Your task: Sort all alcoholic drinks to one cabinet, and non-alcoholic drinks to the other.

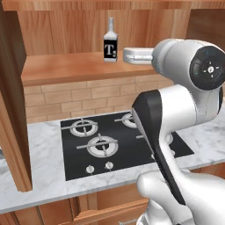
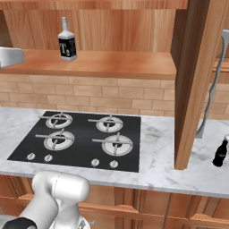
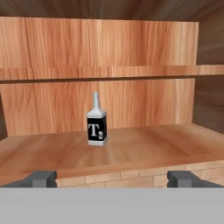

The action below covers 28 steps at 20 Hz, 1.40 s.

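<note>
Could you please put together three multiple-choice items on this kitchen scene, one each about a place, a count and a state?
1. Where does the T bottle stand?
A. on the cabinet shelf
B. on the hob
C. in a drawer

2. How many burners has the hob?
A. two
B. four
C. six

3. How is the gripper?
A. shut on the T bottle
B. shut on nothing
C. open

Answers:
1 A: it stands upright on the wooden shelf above the brick wall.
2 B: the right base view shows four rings.
3 C: its fingertips stand far apart, the bottle well beyond them.
</note>
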{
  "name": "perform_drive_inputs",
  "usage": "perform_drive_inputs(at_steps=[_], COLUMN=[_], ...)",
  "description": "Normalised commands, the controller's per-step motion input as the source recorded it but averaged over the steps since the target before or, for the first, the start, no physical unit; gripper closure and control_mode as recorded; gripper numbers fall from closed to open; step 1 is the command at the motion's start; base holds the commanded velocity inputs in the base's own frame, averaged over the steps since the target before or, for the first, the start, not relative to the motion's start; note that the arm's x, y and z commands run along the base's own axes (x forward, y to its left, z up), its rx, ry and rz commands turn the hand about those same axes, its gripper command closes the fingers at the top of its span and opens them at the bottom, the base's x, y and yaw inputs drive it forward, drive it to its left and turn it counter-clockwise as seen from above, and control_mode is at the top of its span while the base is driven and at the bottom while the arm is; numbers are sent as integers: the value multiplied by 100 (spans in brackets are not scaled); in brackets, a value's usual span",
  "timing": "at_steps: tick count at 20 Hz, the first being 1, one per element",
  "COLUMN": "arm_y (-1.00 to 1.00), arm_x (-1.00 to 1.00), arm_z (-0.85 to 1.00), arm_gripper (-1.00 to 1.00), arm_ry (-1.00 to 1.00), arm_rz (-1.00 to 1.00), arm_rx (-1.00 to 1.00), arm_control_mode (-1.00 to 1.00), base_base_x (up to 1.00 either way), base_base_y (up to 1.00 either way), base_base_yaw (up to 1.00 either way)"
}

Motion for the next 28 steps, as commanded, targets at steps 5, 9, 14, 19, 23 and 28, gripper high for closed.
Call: perform_drive_inputs(at_steps=[5,9,14,19,23,28], arm_y=[0,0,0,0,0,0], arm_x=[0,-18,0,0,0,0], arm_z=[0,-1,0,0,0,0], arm_gripper=[-100,-100,-100,-100,-100,-100], arm_ry=[0,0,0,0,0,0], arm_rz=[0,0,0,0,0,0], arm_rx=[0,0,0,0,0,0], arm_control_mode=[-100,-100,100,100,100,100], base_base_x=[0,0,-93,-100,-100,-100], base_base_y=[0,0,-10,-24,-23,-30], base_base_yaw=[0,0,-10,-15,-18,-21])
